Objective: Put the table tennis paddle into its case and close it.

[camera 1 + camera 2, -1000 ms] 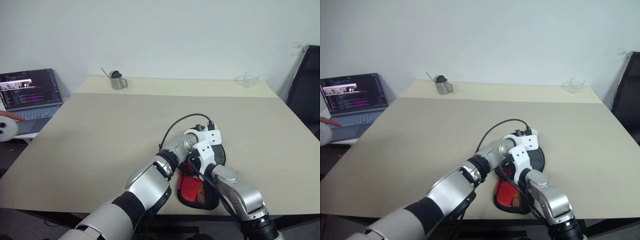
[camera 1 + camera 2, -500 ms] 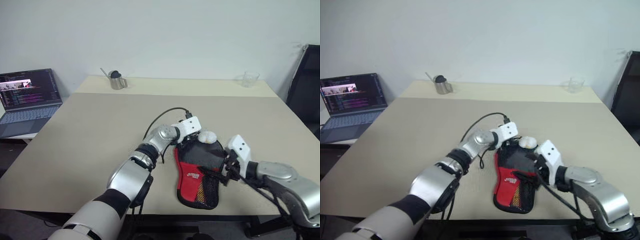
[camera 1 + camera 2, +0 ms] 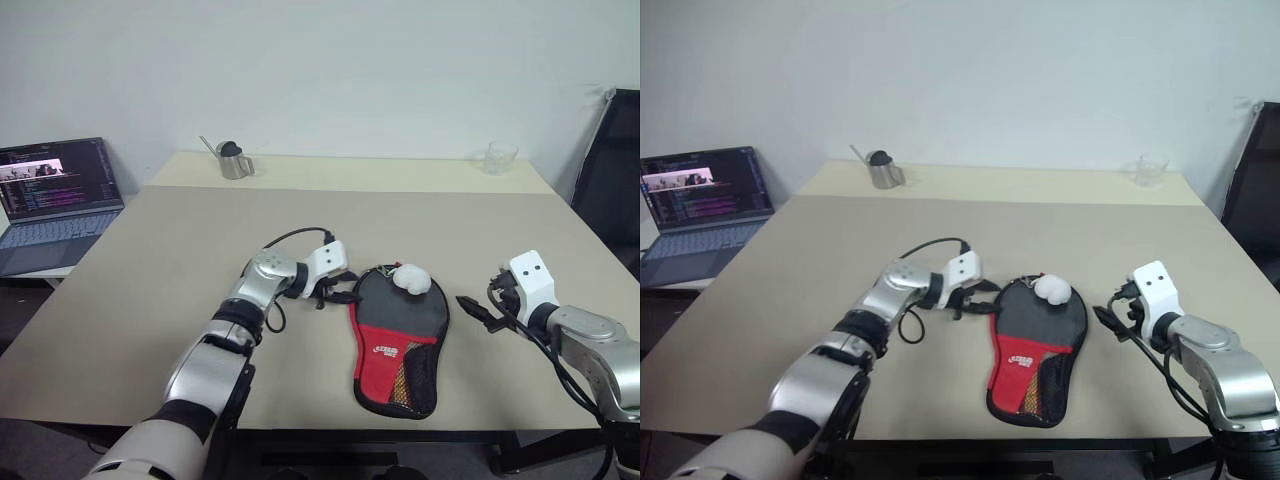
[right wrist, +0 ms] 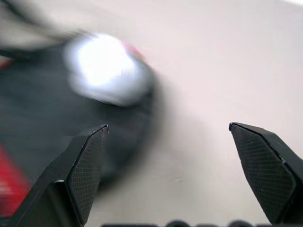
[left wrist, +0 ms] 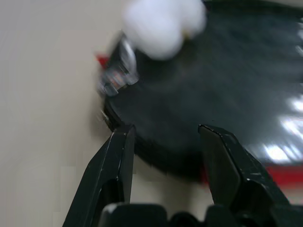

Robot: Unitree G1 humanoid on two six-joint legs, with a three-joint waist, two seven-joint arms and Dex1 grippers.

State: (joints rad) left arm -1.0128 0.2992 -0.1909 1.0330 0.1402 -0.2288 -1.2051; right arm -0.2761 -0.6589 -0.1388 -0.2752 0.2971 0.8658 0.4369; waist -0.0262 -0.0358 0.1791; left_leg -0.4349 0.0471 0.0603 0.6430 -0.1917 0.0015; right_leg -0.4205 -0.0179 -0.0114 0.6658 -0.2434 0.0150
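Black and red, the case (image 3: pixel 397 338) lies flat near the front edge of the counter (image 3: pixel 150 270), round end away from the robot, narrow mesh end toward it, white ball charm (image 3: pixel 411 278) resting on top at the far rim. No bare paddle is out on the counter, so my read is that it's already inside, though the pouch hides it and I can't confirm that.

Left gripper (image 3: pixel 343 291) sits just beside the case's round end on its left, jaws partly apart with nothing between them; the left wrist view puts the dark rim and a metal zip pull right ahead of the fingers (image 5: pixel 118 156). Right gripper (image 3: pixel 1110 322) hangs off to the right of the case, jaws spread wide and empty.

Now the risks. Whether the zip is fully run round, I can't tell. If it isn't, that small pull is a fiddly target: a jaw closing slightly off would pinch fabric or the charm's cord instead, and tugging would drag the whole soft pouch across the counter, since nothing pins it down. The case also lies close to the front edge, so a careless shove toward the robot could tip it off.
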